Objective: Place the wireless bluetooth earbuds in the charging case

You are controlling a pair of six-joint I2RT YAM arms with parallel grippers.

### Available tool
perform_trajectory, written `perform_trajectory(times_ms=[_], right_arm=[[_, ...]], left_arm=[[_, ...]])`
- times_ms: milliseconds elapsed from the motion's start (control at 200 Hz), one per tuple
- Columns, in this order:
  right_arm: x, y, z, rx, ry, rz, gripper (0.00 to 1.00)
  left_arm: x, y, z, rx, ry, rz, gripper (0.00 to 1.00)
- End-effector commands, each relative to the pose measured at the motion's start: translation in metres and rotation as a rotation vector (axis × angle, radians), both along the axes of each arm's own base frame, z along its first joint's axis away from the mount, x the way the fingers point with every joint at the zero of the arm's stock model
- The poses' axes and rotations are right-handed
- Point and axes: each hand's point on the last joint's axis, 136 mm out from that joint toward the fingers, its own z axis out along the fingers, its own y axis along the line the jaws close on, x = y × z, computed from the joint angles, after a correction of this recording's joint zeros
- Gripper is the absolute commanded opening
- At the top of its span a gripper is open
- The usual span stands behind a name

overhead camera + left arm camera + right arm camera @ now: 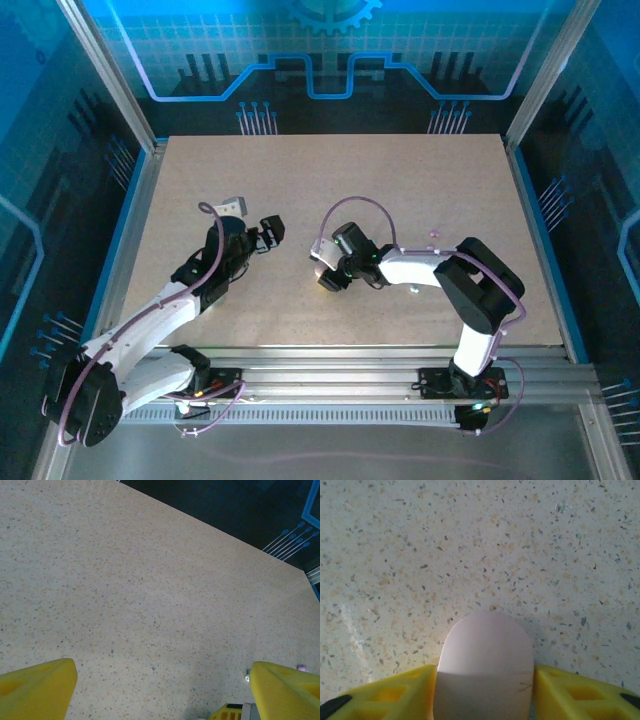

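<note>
A pale pinkish, rounded charging case [487,645] lies on the speckled table between the yellow fingers of my right gripper [485,680], which press on both of its sides. From above, that right gripper [326,270] is at mid-table. My left gripper [265,232] hovers just left of it, and its yellow fingers [45,685] stand wide apart over bare table with nothing between them. Two tiny earbuds lie to the right: a pinkish speck [432,234] and a whitish speck [413,291]. In the left wrist view a whitish speck [247,678] sits beside the right finger.
The beige table [330,180] has aluminium rails along its sides and a blue-lit panel behind. Both arm bases sit on the rail at the near edge. Open tabletop lies at the back and far left.
</note>
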Motion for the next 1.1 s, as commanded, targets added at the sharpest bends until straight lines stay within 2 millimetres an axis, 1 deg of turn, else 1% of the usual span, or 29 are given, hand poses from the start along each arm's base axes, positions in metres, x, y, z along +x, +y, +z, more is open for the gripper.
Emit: perform_trajectory(times_ms=[0,35,95,105,135,230,325,405,425,460,515,550,555,570,605,685,785,940,1016,1096], right_arm=[[-0.001,0.002,0.003,0.036,-0.006,0.035,0.46],[-0.002,0.002,0.005,0.046,-0.001,0.040,0.44],[0.000,0.004,0.021,0.097,-0.008,0.042,0.43],[-0.005,0.001,0.018,0.097,0.003,0.042,0.42],[-0.008,0.000,0.024,0.122,0.006,0.047,0.41],[-0.014,0.001,0.056,0.223,-0.008,0.080,0.40],[-0.027,0.002,0.094,0.331,-0.046,0.164,0.41],[-0.036,-0.003,0.124,0.394,-0.068,0.224,0.41],[-0.038,-0.005,0.133,0.408,-0.070,0.241,0.41],[-0.040,-0.008,0.141,0.419,-0.068,0.254,0.42],[-0.044,-0.013,0.159,0.437,-0.067,0.287,0.42],[-0.048,-0.017,0.163,0.438,-0.051,0.302,0.42],[-0.047,-0.016,0.169,0.445,-0.062,0.308,0.42],[-0.048,-0.017,0.178,0.455,-0.070,0.322,0.42],[-0.051,-0.020,0.188,0.466,-0.072,0.347,0.42],[-0.058,-0.026,0.203,0.469,-0.084,0.396,0.42],[-0.069,-0.029,0.215,0.459,-0.120,0.469,0.42],[-0.068,-0.029,0.227,0.461,-0.180,0.481,0.42],[-0.067,-0.027,0.233,0.478,-0.196,0.484,0.42],[-0.067,-0.026,0.236,0.483,-0.213,0.487,0.42]], left_arm=[[0.002,-0.007,0.009,0.047,-0.039,-0.068,0.90],[0.002,-0.009,0.010,0.056,-0.042,-0.085,0.90],[0.002,-0.011,0.012,0.078,-0.048,-0.112,0.90],[0.002,-0.011,0.013,0.082,-0.049,-0.116,0.89],[0.002,-0.012,0.016,0.086,-0.056,-0.124,0.89],[0.000,-0.022,0.026,0.088,-0.088,-0.188,0.89],[-0.006,-0.041,0.040,0.077,-0.146,-0.315,0.88],[-0.017,-0.064,0.057,0.063,-0.224,-0.471,0.87],[-0.019,-0.067,0.061,0.067,-0.246,-0.497,0.87],[-0.026,-0.075,0.068,0.066,-0.287,-0.566,0.87],[-0.042,-0.090,0.076,0.077,-0.362,-0.704,0.87],[-0.054,-0.099,0.080,0.099,-0.410,-0.797,0.86],[-0.055,-0.099,0.080,0.103,-0.417,-0.807,0.86],[-0.059,-0.102,0.081,0.110,-0.433,-0.838,0.85],[-0.068,-0.106,0.081,0.126,-0.455,-0.893,0.85],[-0.081,-0.111,0.079,0.186,-0.509,-0.992,0.82],[-0.092,-0.116,0.082,0.214,-0.565,-1.073,0.78],[-0.105,-0.130,0.090,0.199,-0.620,-1.155,0.79],[-0.108,-0.138,0.089,0.213,-0.622,-1.180,0.79],[-0.110,-0.145,0.089,0.232,-0.621,-1.207,0.78]])
